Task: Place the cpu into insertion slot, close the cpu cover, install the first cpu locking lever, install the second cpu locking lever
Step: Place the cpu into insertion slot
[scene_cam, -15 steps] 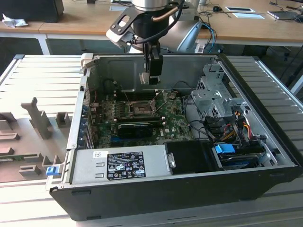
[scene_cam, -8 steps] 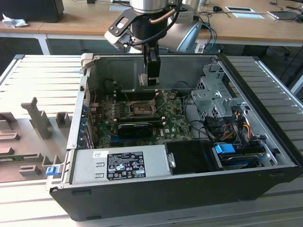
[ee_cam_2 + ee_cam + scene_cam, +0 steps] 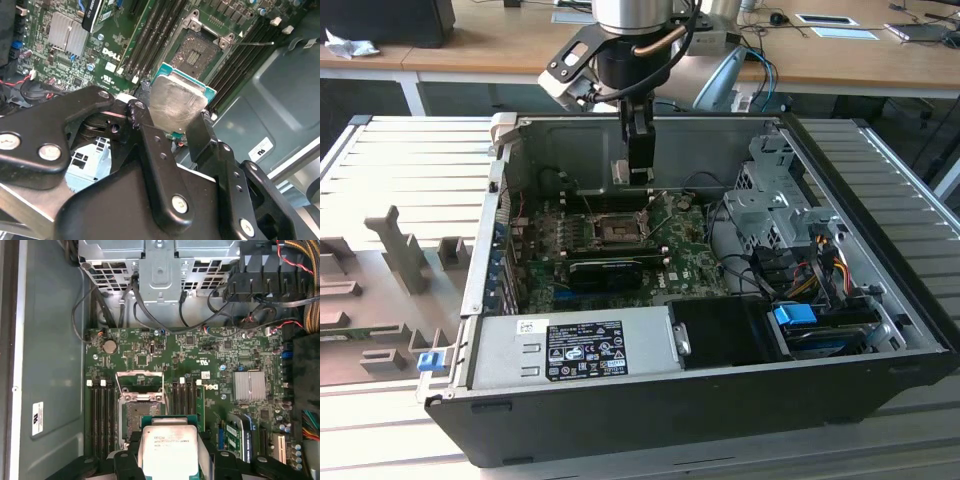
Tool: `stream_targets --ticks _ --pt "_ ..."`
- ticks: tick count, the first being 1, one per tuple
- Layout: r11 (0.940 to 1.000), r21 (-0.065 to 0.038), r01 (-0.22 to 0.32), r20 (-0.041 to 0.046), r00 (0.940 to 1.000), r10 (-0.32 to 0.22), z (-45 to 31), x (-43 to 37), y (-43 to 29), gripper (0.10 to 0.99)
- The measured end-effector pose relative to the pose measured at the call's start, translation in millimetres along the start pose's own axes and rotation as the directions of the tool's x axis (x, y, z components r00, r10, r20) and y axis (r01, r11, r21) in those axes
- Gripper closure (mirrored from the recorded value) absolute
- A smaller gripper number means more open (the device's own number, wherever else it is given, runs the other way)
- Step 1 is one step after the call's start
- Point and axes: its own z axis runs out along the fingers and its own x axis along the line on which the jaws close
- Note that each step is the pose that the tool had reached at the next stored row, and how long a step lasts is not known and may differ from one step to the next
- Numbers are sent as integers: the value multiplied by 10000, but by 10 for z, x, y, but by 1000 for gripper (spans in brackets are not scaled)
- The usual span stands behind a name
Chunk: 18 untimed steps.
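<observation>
1. One gripper (image 3: 640,172) hangs inside the open computer case (image 3: 720,405). In the exterior view it sits at about one o'clock from the insertion slot (image 3: 617,232) and well above the green board (image 3: 685,255).
2. In both wrist views we see the gripper (image 3: 170,120) (image 3: 170,461) clamped on the cpu (image 3: 175,102) (image 3: 167,447), with a black finger (image 3: 200,132) pressed against each of two opposite edges.
3. The cpu lies flat between the fingers with its silver-grey top facing the cameras. It is clear of the board and touches nothing but the fingers.
4. The insertion slot (image 3: 200,50) (image 3: 140,414) is bare, and its dark square is apart from the chip.
5. We see the cpu cover (image 3: 140,374) raised off the slot in the first wrist view. In the second wrist view a thin metal lever (image 3: 255,43) juts out beside the slot, unlatched.
6. In the exterior view a long black card (image 3: 615,268) lies at six o'clock from the slot. The grey power supply (image 3: 570,345) is farther out on the same line, and the metal drive cage (image 3: 775,200) is at three o'clock.
7. Dark memory slots (image 3: 100,410) run along both sides of the insertion slot.
</observation>
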Motion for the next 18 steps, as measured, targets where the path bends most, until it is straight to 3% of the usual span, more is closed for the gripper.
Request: stream_targets --ticks 8,18 --pt "9996 5 273 -33 9996 -273 152 -4 -68 557" --pt "9996 6 289 -33 9996 -289 192 -4 -72 557"
